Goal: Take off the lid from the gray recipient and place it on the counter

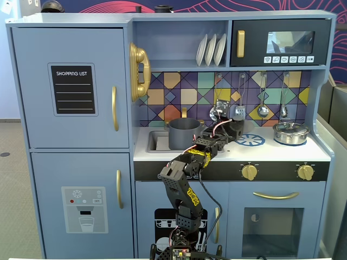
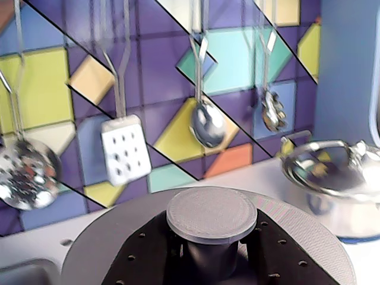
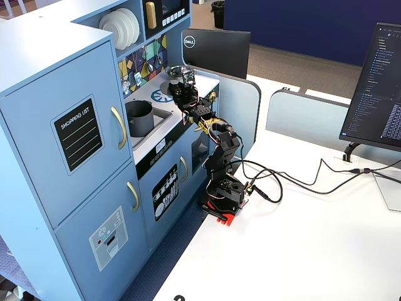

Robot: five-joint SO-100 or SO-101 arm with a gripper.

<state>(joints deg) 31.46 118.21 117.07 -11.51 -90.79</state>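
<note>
Lid (image 2: 214,237) is off the gray recipient (image 1: 184,132) already: the pot stands open-topped at the sink end of the counter (image 1: 282,151), and the disc rides in the gripper (image 2: 211,252), fingers closed round the stem under its knob, per wrist view. In a fixed view the gripper (image 1: 230,129) sits just left of the blue burner ring (image 1: 250,140), w/ the shiny silver pot (image 1: 291,132) further right. Can't tell from any view whether the disc's rim touches the worktop yet or hangs above it; arm hides that.

Judgement: carry is done, set-down is what's left. Risks from here:
- Letting go while it's tilted or too high → disc drops on edge, rolls or slides, maybe into the sink or off the front edge by the knob panel.
- Drifting right → rim clips the silver pot, which looks close in wrist view.
- Grip is on a narrow stem only, so a jerk could let the disc swing or twist out.
- Pushing down too hard → arm strains vs. worktop.
</note>
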